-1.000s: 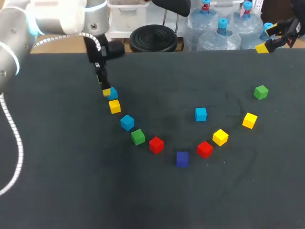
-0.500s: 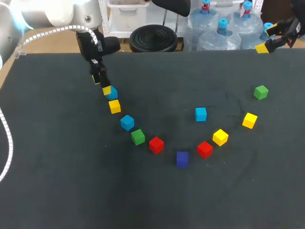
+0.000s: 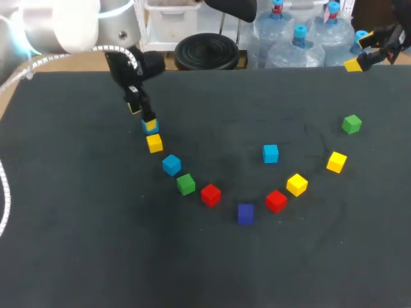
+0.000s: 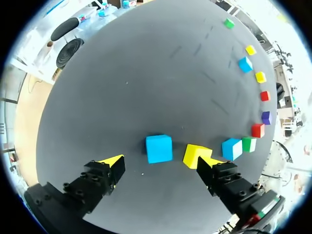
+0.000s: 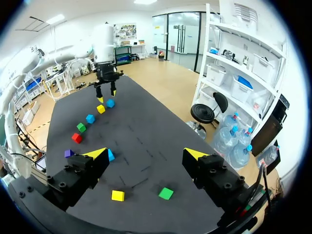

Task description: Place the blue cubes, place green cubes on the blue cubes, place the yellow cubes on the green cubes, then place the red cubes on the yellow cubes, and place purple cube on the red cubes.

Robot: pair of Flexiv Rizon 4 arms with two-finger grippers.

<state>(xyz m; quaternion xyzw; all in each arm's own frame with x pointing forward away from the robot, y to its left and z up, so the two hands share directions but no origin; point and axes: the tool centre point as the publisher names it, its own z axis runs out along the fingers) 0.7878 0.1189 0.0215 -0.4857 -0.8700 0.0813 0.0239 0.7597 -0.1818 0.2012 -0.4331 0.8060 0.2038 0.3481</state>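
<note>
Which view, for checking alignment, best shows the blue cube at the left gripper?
Left wrist view: the blue cube lies in full sight, ahead of the open left gripper, untouched. In the head view a fingertip covers part of it; the right wrist view shows it tiny.

11 unstacked cubes point(image 3: 210, 194) in a U: 3 blue, 2 green, 3 yellow, 2 red, 1 purple.

Your left gripper point(image 4: 160, 163) has slid sideways over the last second. The blue cube point(image 4: 159, 148), which sat just off to one side of its fingers, now lies between the spread tips and slightly ahead of them. The yellow cube point(image 4: 196, 155) has ended up just beside one fingertip. Behind the gripper, your left arm point(image 3: 70, 25) has swung its elbow away.
</note>
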